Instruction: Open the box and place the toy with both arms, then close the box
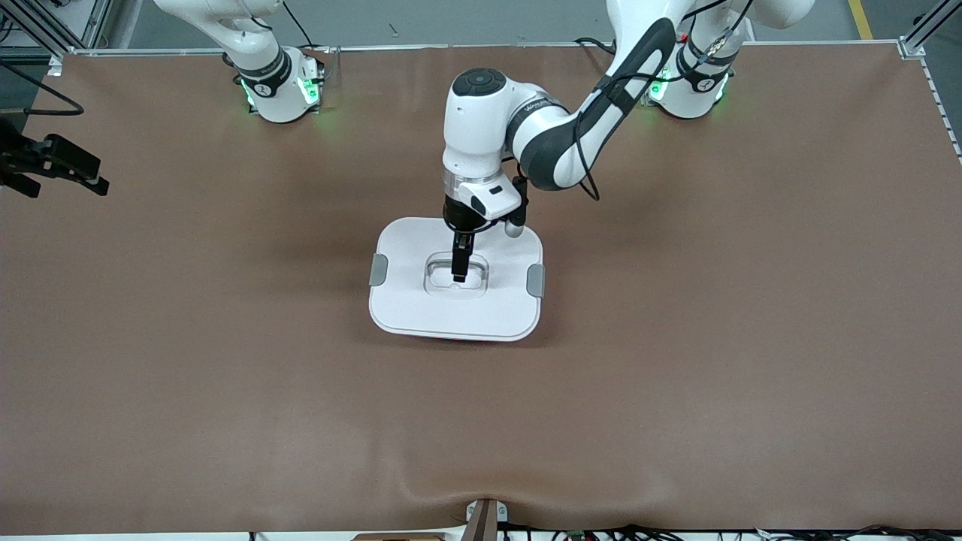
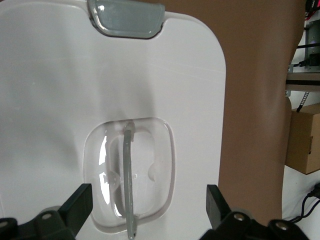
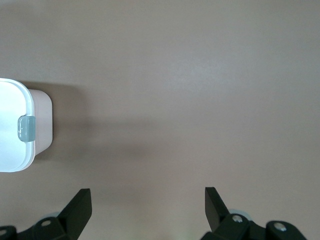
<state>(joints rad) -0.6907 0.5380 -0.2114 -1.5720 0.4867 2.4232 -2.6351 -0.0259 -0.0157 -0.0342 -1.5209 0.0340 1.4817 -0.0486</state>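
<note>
A: What does the front view show, and is any writing readable?

B: A brown table [image 1: 225, 338] with the box [image 1: 456, 300] at its middle, white lid [image 1: 421, 300] on and a grey clip [image 1: 378, 270] at each end. The left arm reaches in from its base, and the left gripper [image 1: 459, 267] hangs over the lid's recessed clear handle [image 1: 456, 276]. There is small lettering on the arm's wrist, too small to read. The right gripper [image 1: 60, 167] waits over the right arm's end of the table, near the table's edge. The toy is not visible.

A: And the left wrist view?

B: The left gripper's fingers [image 2: 77, 205] stand wide apart, one on each side of the handle recess [image 2: 129, 177], gripping nothing. A grey clip [image 2: 126, 19] sits on the lid's edge. A cardboard carton [image 2: 305, 142] stands off the table.

A: The right wrist view?

B: The right gripper's fingers [image 3: 77, 210] are spread apart over bare table. A corner of the box [image 3: 42, 122] shows its pale pink wall and one clip [image 3: 26, 129].
</note>
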